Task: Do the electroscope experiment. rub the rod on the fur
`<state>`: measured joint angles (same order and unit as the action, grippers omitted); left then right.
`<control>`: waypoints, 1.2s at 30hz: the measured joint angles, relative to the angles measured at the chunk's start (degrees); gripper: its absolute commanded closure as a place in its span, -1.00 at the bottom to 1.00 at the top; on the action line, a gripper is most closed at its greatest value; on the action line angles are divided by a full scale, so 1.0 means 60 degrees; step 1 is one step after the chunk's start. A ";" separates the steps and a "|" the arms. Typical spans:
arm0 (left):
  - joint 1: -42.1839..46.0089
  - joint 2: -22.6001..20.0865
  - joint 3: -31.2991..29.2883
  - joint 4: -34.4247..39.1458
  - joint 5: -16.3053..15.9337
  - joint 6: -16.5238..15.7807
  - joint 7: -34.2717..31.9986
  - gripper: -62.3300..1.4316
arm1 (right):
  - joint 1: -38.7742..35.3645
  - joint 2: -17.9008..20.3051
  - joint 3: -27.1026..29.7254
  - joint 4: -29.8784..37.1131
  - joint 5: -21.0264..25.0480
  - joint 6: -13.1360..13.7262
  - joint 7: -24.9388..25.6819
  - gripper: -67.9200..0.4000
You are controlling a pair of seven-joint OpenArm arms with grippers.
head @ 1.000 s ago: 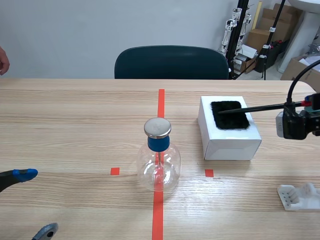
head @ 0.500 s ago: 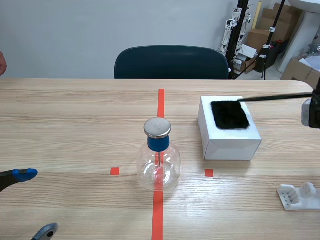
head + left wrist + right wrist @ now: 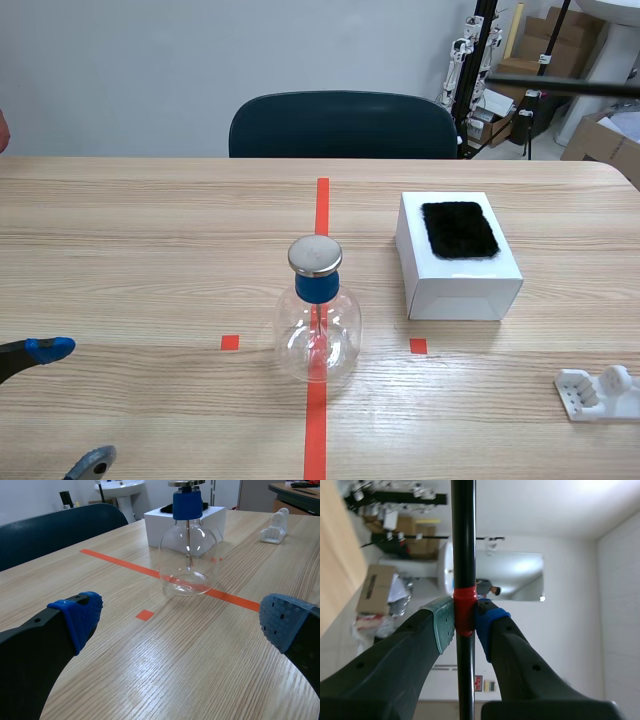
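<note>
Dark chair (image 3: 343, 124) behind table (image 3: 150, 250), white rack (image 3: 598, 393) on it.

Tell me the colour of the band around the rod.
Red band on a black rod; clearest in the right wrist view.

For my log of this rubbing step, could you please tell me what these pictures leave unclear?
- Right claw: outside the scene view; only the rod shows there, cut by the edge.
- Fur: absent from the right wrist view.
- Flask: its metal top is cut by the left wrist view's edge.
</note>
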<state>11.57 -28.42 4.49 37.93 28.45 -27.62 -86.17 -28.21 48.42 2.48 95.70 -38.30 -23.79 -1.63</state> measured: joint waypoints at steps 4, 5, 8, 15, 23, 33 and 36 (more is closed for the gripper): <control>0.0000 0.0000 0.0000 0.0000 0.0000 0.0000 0.0000 -1.00 | -0.1468 -0.1209 0.1486 0.1395 -0.0149 0.0000 0.1115 1.00; 0.0000 0.0000 0.0000 0.0000 0.0000 0.0000 -0.0004 -1.00 | -0.1810 -0.1534 0.1730 0.1694 -0.0149 0.0007 0.1392 1.00; 0.0000 0.0000 0.0000 0.0000 -0.0004 0.0000 -0.0004 -1.00 | -0.2641 -0.2350 0.2080 0.2401 -0.0255 0.0004 0.1876 1.00; 0.0000 0.0000 0.0000 0.0000 0.0000 0.0000 0.0000 -1.00 | -0.4011 -0.3501 0.2109 0.2783 -0.1151 -0.0557 0.3293 1.00; 0.0000 0.0000 0.0000 0.0000 0.0000 0.0000 0.0000 -1.00 | -0.4725 -0.4022 0.1912 0.2823 -0.1155 -0.0969 0.4583 1.00; 0.0000 0.0000 0.0000 0.0000 0.0000 0.0000 0.0000 -1.00 | -0.4645 -0.3887 0.1351 0.3606 -0.1432 -0.1220 0.4546 1.00; 0.0000 0.0000 0.0000 0.0000 0.0000 0.0000 0.0000 -1.00 | -0.4648 -0.3861 0.0922 0.3614 -0.1927 -0.1195 0.4557 1.00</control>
<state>11.57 -28.42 4.49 37.93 28.45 -27.62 -86.17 -56.10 25.26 8.01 117.38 -49.87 -30.96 25.71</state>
